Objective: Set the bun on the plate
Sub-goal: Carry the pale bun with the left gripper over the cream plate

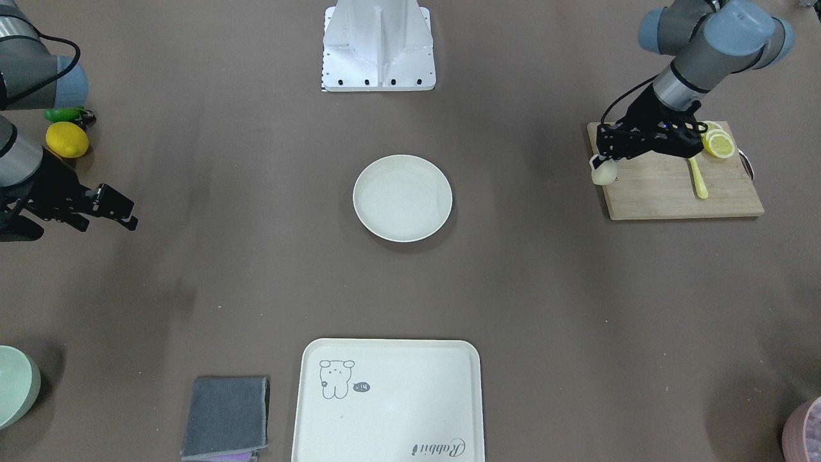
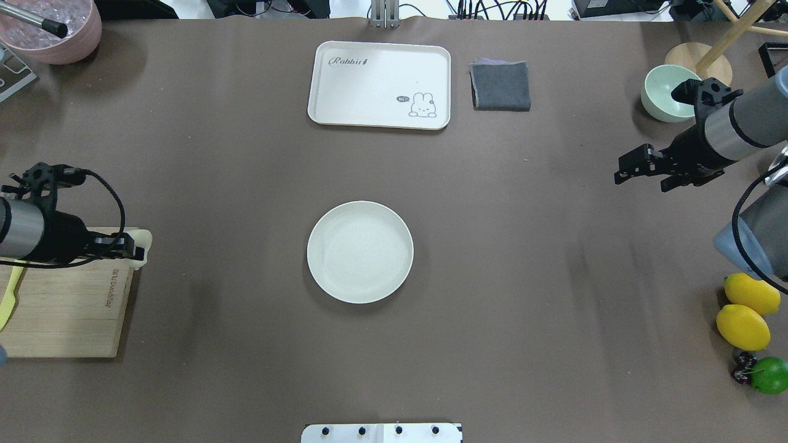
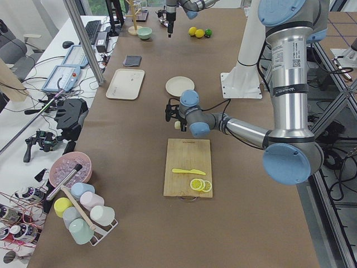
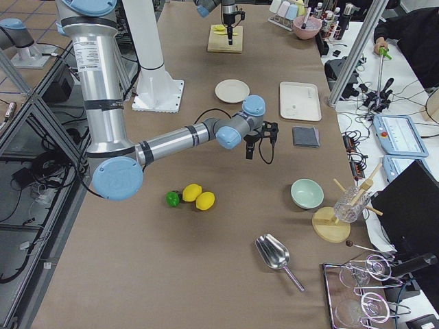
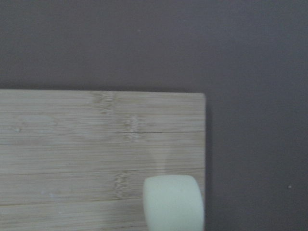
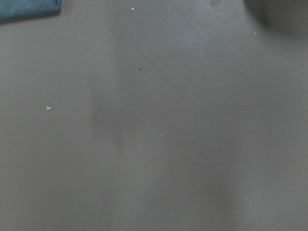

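The bun (image 1: 604, 172), a small pale cream lump, hangs at the tip of my left gripper (image 1: 601, 163), which is shut on it over the corner of the wooden cutting board (image 1: 673, 192). From overhead the bun (image 2: 141, 241) shows just past the board's corner. In the left wrist view the bun (image 5: 173, 204) sits at the bottom edge, with no fingers visible. The round cream plate (image 1: 403, 199) lies empty at the table's middle, well away from the bun. My right gripper (image 2: 623, 171) hovers open over bare table at the far side, holding nothing.
Lemon slices (image 1: 718, 142) and a yellow knife (image 1: 698, 179) lie on the board. A cream tray (image 2: 380, 85) and a grey cloth (image 2: 500, 86) sit beyond the plate. A pale green bowl (image 2: 665, 92) and whole lemons (image 2: 745, 311) are near the right arm.
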`<state>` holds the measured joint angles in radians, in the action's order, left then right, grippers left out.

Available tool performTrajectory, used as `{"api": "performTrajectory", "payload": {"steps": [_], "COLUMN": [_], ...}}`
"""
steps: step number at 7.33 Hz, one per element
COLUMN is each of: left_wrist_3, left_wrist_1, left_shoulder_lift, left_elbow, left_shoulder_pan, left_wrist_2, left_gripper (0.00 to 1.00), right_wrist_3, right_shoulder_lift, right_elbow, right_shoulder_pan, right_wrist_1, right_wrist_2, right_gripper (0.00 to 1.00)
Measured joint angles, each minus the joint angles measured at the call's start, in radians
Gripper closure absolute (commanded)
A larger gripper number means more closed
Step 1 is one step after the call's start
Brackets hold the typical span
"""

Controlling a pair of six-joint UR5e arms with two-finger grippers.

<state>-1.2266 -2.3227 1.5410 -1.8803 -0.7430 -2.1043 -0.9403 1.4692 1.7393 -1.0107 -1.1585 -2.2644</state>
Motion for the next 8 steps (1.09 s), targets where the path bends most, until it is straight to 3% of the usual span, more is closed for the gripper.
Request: {"api": "performTrajectory", "payload": {"steps": [1, 3, 5, 6, 7, 8], "left_wrist_3": [-0.056, -0.121, -0.174, -0.184, -0.186, -0.186], "left_wrist_1": [0.089, 0.336, 0.414, 0.421, 0.422, 0.422], "left_shoulder_lift": [0.117, 0.392, 0.592, 0.638, 0.656, 0.664], "left_elbow": [0.002, 0.044, 0.176, 0.22, 0.24, 0.25], "left_shoulder_pan": [0.03, 0.139, 0.246, 0.275, 0.292, 0.3], "left_wrist_2": [0.012, 0.127, 0.233, 0.264, 0.287, 0.298], "left_gripper": [0.83, 0.81, 0.8, 0.75, 0.51, 0.41], "right_wrist_3": [0.024, 0.095, 0.131, 0.135, 0.137, 0.137], "right_shoulder_lift": [0.022, 0.056, 0.068, 0.07, 0.072, 0.073], "right_elbow": [0.0, -0.003, -0.011, -0.014, -0.016, -0.017], "right_shoulder_pan": [-0.011, -0.034, -0.047, -0.048, -0.049, -0.049], "right_wrist_1": [0.001, 0.002, 0.002, 0.002, 0.002, 0.003], "right_wrist_2": [0.0, -0.001, -0.002, -0.002, -0.001, -0.001], "right_gripper": [0.0, 0.0, 0.0, 0.0, 0.0, 0.0]}}
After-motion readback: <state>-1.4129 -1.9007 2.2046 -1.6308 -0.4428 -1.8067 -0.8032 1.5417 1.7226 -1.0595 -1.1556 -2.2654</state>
